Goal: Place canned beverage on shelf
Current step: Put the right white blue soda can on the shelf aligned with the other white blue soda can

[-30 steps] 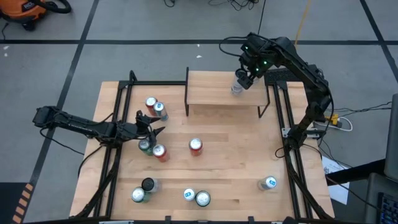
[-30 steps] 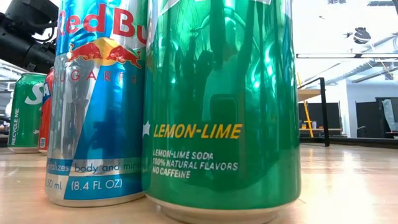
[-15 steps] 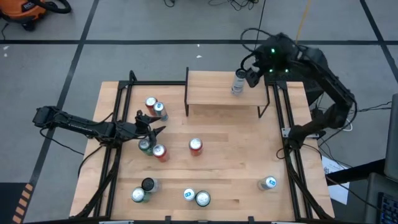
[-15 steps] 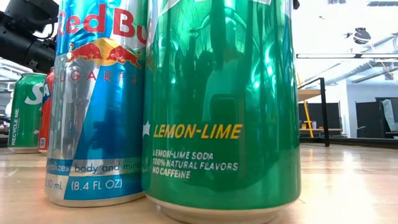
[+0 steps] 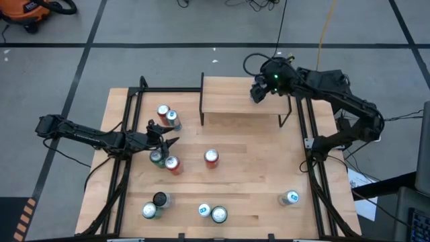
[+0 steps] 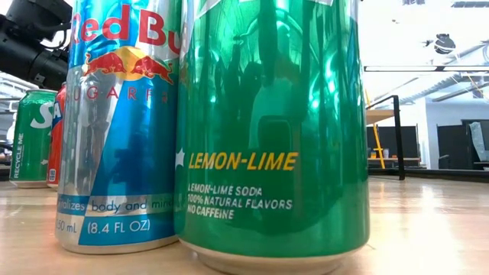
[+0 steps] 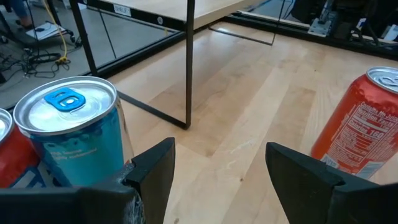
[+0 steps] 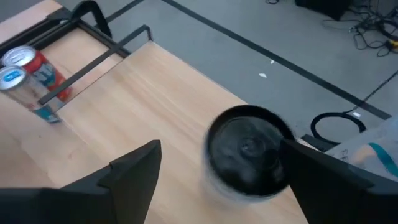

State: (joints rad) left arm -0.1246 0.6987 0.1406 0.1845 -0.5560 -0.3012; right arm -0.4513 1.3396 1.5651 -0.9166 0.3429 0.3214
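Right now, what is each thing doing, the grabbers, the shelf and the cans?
left gripper: open, empty, low beside the blue-tabbed can.
right gripper: open, fingers either side of the dark-topped can.
dark-topped can: upright on the shelf.
shelf: standing, bearing that can.

A robotics lab: grey taped floor (image 5: 168, 27), loose cables (image 5: 262, 5), an orange shop vacuum (image 5: 30, 10).

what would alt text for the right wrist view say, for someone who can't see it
A blurred dark-topped can stands on the light-wood shelf between the right gripper's open dark fingers. Beyond the shelf's edge, two cans stand on the table below, with grey floor and cables behind.
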